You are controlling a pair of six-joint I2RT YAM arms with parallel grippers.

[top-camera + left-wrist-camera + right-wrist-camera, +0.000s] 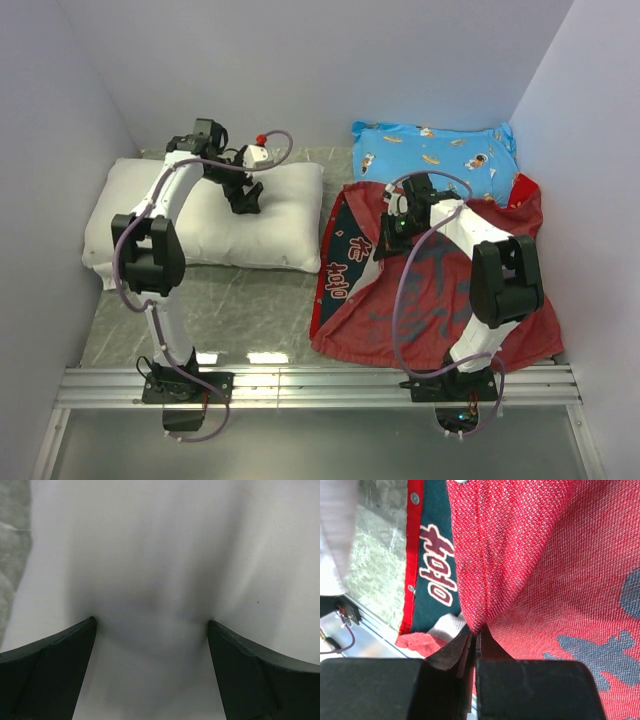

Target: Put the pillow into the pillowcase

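Top external view: the pillow [270, 225] lies on the left half of the table [230, 310], long axis running left to right, wholly outside the pillowcase [430, 290]. The pillowcase lies flat just right of it, its dark lettered hem band [345, 265] facing the pillow. The left gripper [245, 200] is nearer the pillow. It stands on the pillow's middle, 2 fingers [50, 672] spread and pressed into the white cloth. The right gripper [385, 238] has its fingers pressed together, pinching 1 fold of red cloth beside the hem. Judgement: the pillow must travel rightward, short end first, into the raised mouth. The case appears to hold nothing. A blue pillow [430, 155] lies behind it.
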